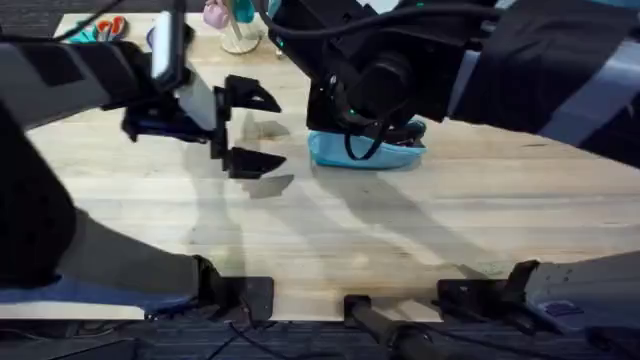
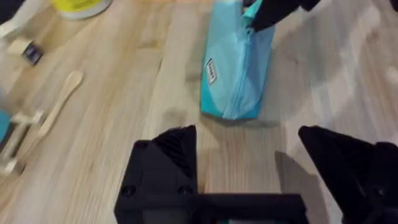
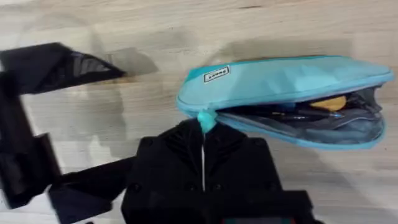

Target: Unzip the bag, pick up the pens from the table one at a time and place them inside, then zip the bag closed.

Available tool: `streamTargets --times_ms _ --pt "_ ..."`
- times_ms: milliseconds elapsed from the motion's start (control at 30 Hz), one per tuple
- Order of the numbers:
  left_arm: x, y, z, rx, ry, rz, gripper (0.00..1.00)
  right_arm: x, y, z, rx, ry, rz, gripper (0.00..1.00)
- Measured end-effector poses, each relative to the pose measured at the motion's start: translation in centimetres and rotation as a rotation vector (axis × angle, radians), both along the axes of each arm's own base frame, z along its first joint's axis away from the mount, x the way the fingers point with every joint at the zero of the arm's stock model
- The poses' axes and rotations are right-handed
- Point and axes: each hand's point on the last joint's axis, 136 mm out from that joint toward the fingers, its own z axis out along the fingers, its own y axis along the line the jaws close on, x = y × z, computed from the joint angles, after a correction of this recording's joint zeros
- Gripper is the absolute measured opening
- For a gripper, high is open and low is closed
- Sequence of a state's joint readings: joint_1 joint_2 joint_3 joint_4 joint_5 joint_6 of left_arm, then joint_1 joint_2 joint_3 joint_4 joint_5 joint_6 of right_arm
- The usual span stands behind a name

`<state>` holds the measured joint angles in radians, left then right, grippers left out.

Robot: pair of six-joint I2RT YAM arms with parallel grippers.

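The light blue bag (image 1: 365, 153) lies on the table (image 1: 420, 230) at mid-back, under my right arm. In the right wrist view the bag (image 3: 280, 78) gapes along its zipper, and dark pens (image 3: 292, 112) lie inside next to something yellow. My right gripper (image 3: 204, 127) is shut on the teal zipper pull (image 3: 206, 118) at one end of the bag. My left gripper (image 1: 255, 128) hovers open a little to the left of the bag with nothing between its fingers. In the left wrist view it is the left gripper (image 2: 249, 146) that faces the bag (image 2: 236, 68) end on.
A pale wooden spoon (image 2: 59, 106), a small block (image 2: 31, 53) and a yellow container (image 2: 78, 6) lie on the left side. Scissors (image 1: 110, 25) and a small stand (image 1: 240, 40) sit at the back edge. Bare planks stretch in front of the bag.
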<state>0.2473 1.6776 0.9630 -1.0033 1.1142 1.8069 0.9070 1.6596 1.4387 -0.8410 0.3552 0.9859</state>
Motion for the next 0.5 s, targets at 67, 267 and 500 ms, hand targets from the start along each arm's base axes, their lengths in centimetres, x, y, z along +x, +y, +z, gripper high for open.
streamTargets --times_ms 67,267,500 --pt "0.0 -1.1 -0.4 -0.003 -0.008 -0.039 0.993 0.0 0.0 0.0 0.0 0.0 0.0 0.032" --pt "-0.1 -4.4 -0.7 0.002 -0.084 -0.162 0.993 0.0 0.0 0.0 0.0 0.0 0.0 0.032" --pt "0.3 -7.1 -1.0 0.002 -0.104 -0.218 0.993 0.0 0.0 0.0 0.0 0.0 -0.001 0.032"
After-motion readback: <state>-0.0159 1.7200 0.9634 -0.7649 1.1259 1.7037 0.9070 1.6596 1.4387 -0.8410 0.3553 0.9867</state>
